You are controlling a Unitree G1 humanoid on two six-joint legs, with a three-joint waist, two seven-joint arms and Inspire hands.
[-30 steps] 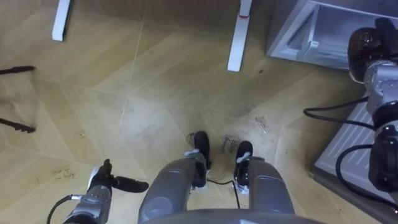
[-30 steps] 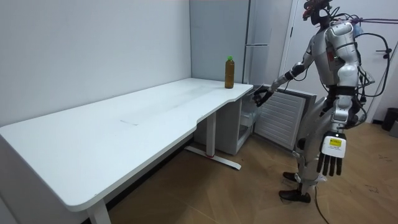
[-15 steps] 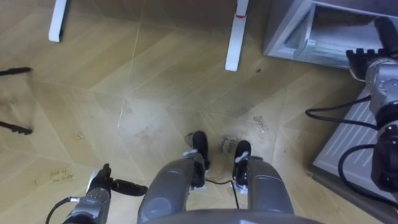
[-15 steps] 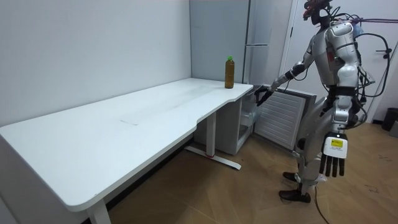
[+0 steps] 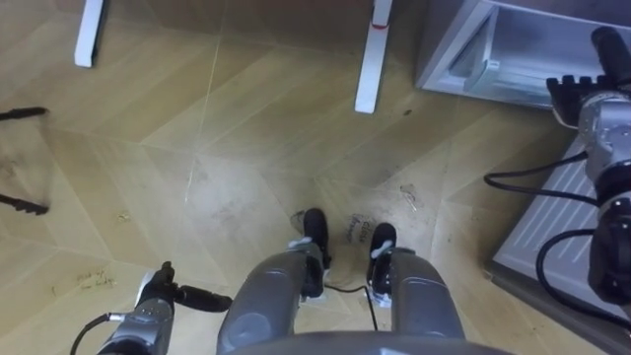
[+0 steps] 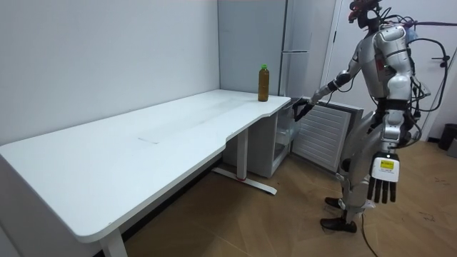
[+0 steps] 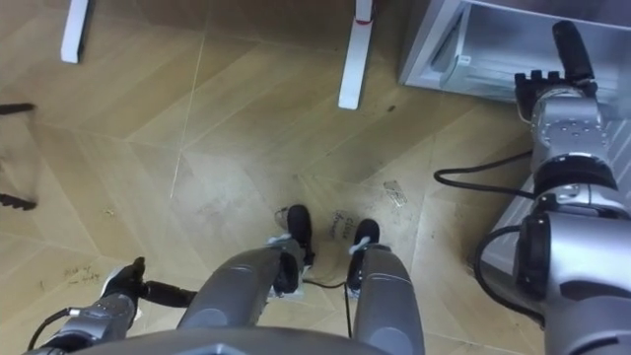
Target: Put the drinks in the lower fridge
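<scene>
The left hand (image 6: 382, 187) was held spread, empty; the right hand (image 7: 557, 104) was held beside the open fridge (image 7: 463, 54), its grip not discernible; one bottle (image 6: 263, 83) was seen on the worktop (image 6: 143, 143).

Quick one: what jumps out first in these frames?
A lone brown drink bottle with a green cap stands on the far corner of the white table. The robot stands beside the open lower fridge, its right robot hand held out toward it and its left robot hand hanging open at its side.
</scene>
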